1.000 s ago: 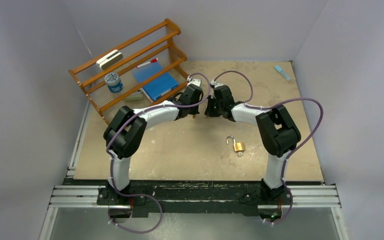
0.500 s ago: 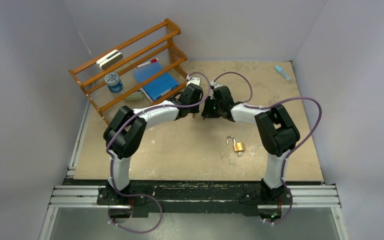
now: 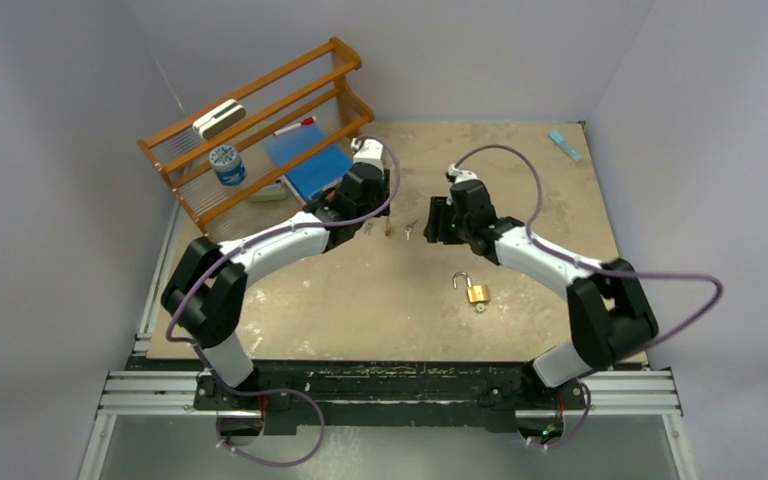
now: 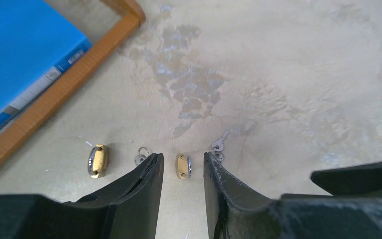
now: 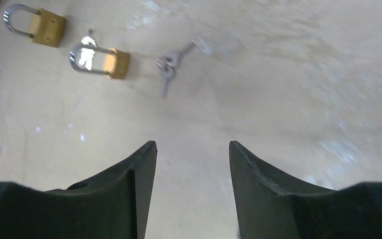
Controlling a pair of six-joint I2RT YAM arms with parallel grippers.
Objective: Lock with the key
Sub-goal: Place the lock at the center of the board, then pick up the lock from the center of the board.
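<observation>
Between the left fingertips: a small brass padlock (image 4: 182, 166) lies flat on the table (image 4: 288, 74), touching neither finger.
Left gripper (image 4: 181, 158): jaws apart, holding nothing, well above the table near the corner of the wooden rack (image 4: 64, 84).
Second padlock (image 4: 97, 160): outside the left gripper on the rack side, with a key ring (image 4: 141, 157) between it and the nearer finger.
Key bunch (image 4: 219, 147): just beyond the other left finger, on the side toward the right gripper (image 5: 191, 147).
Right gripper: jaws apart and empty. The key bunch lies ahead of it, clear of the fingertips, with the two padlocks in a row farther off.
Third padlock (image 3: 476, 292): shackle raised, alone on the table nearer the arm bases, apart from both grippers.
Rack contents: a blue binder (image 3: 310, 165) and a round tin (image 3: 227, 163) on the lower shelf, a red pen (image 3: 295, 125) above them, and a white block (image 3: 218, 118) on the top shelf.
Far right corner: a small light-blue object (image 3: 563, 145) lies on the table.
</observation>
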